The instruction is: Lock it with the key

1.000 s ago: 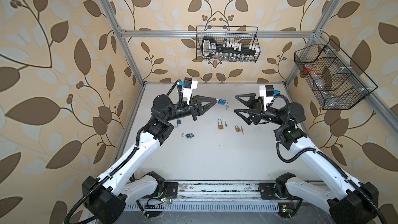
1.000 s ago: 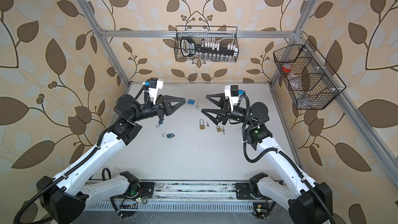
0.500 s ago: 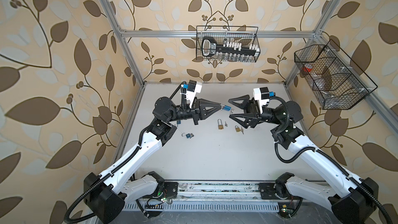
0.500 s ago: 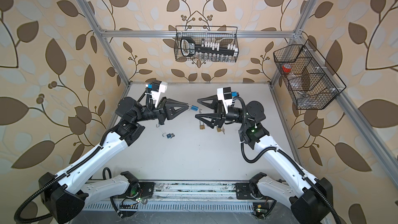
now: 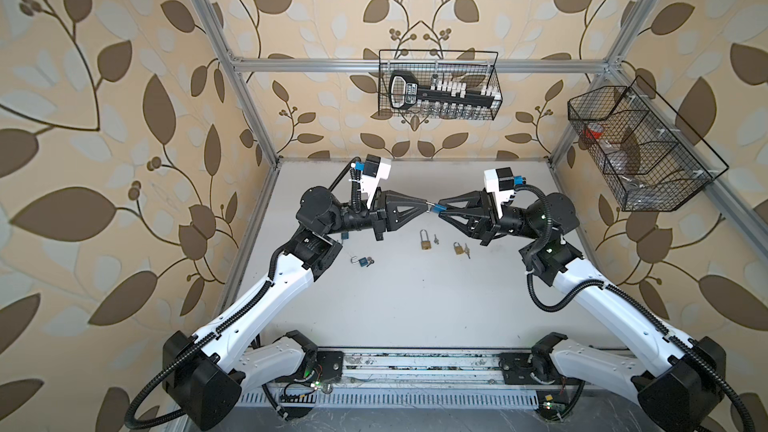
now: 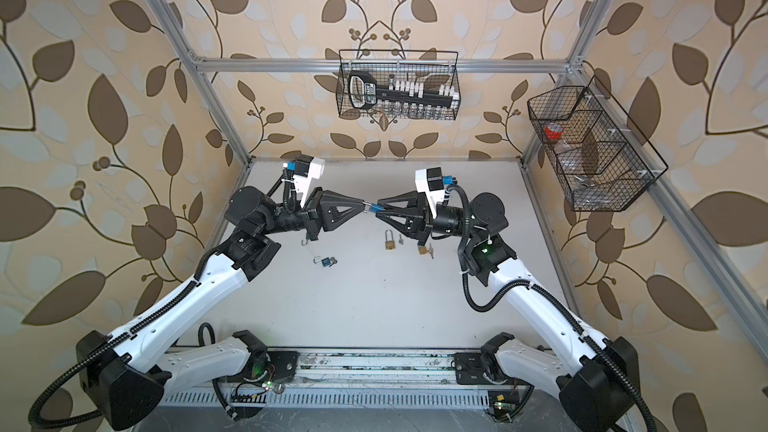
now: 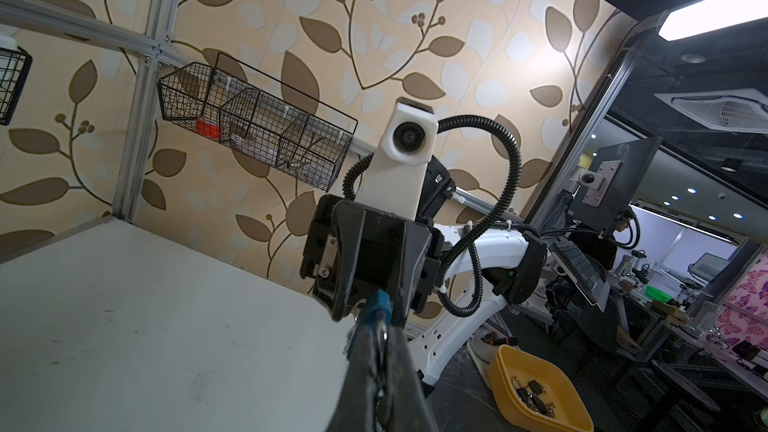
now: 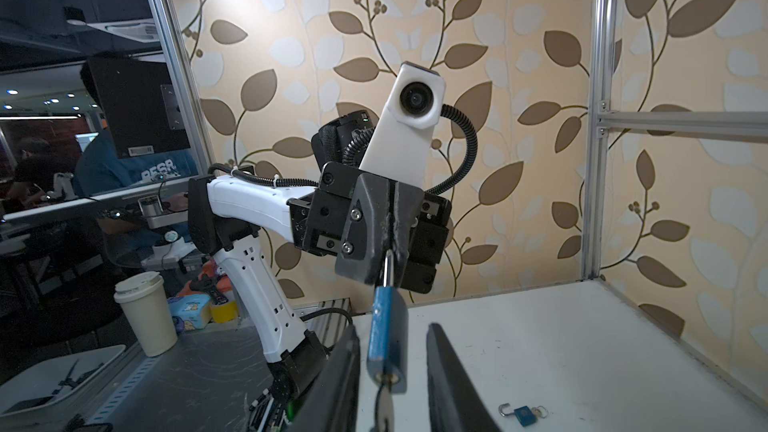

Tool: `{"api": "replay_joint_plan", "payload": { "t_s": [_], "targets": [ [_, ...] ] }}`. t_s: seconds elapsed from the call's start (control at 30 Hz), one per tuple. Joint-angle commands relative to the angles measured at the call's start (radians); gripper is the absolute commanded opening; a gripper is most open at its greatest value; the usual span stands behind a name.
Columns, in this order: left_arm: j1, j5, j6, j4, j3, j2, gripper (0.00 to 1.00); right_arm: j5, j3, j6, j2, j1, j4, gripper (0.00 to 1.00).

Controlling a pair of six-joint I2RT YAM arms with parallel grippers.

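Leaf-patterned walls box in the white bench [image 5: 415, 305]. Above its middle, nearer the far edge, the left fingers [image 8: 370, 226] and right fingers [image 8: 453, 384] now meet tip to tip. A second ago we saw them well apart, with the right pair spread wide. Since then both have closed in, and the right pair has narrowed to either side of the blue padlock [image 8: 386, 334].

In the right wrist view we see a sliver of gap beside the body, so we judge them not yet clamped. The left fingers are pressed together on the shackle [image 8: 388, 268], holding the padlock in the air clear of the bench, as before.

A key [image 8: 383, 403], blurred, sits in the bottom of the body. We take this as the bracing step: once the right side grips, the key can be turned. Two brass padlocks [image 5: 424, 241] and a small blue lock [image 5: 361, 260] lie on the bench below.
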Motion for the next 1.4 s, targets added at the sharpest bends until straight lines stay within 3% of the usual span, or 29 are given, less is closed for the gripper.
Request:
{"api": "replay_joint_plan", "payload": {
  "t_s": [0.0,0.33,0.7,1.13,1.37],
  "targets": [
    [-0.010,0.019,0.005,0.062,0.015,-0.007,0.00,0.008,0.018,0.006,0.001,0.005,0.014,0.21],
    [-0.010,0.009,0.033,0.030,0.018,-0.022,0.00,0.005,0.021,0.032,-0.003,0.005,0.003,0.00],
    [-0.011,0.078,0.246,-0.203,0.106,-0.069,0.00,-0.085,0.064,0.179,-0.018,0.005,-0.045,0.00],
    [-0.033,0.096,0.249,-0.220,0.104,-0.052,0.00,-0.039,0.067,0.168,-0.004,0.007,-0.034,0.00],
    [-0.102,0.079,0.272,-0.234,0.092,-0.020,0.00,-0.011,0.073,0.183,0.032,0.023,0.020,0.00]
  ]
}}
